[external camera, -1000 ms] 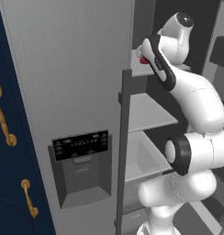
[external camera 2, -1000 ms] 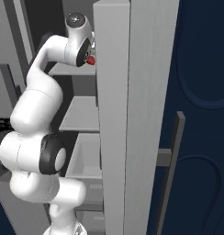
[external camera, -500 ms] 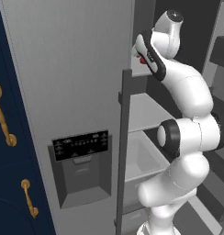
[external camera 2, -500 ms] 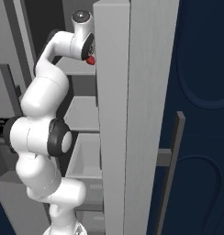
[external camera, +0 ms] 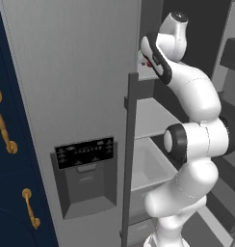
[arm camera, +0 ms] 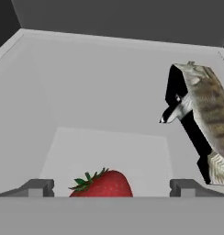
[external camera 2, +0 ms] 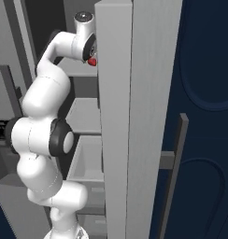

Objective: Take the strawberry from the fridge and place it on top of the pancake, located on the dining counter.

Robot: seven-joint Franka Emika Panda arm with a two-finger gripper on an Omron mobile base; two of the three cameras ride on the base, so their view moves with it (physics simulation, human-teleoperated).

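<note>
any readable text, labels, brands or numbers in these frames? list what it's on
None readable.
Dispenser panel on the fridge door: rows of pale marks, too small and blurred to read.
Strawberry, fish and fridge shelf in the hand view: no print or labels.
Robot arm: no visible brand or number.

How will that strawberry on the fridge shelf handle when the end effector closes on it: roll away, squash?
The strawberry is small, rounded and lies on a smooth flat shelf, so a nudge would probably roll it. It looks soft and likely bruises under a hard squeeze. It sits between the open end effector fingers, well apart from the fish, so there is likely room.
</note>
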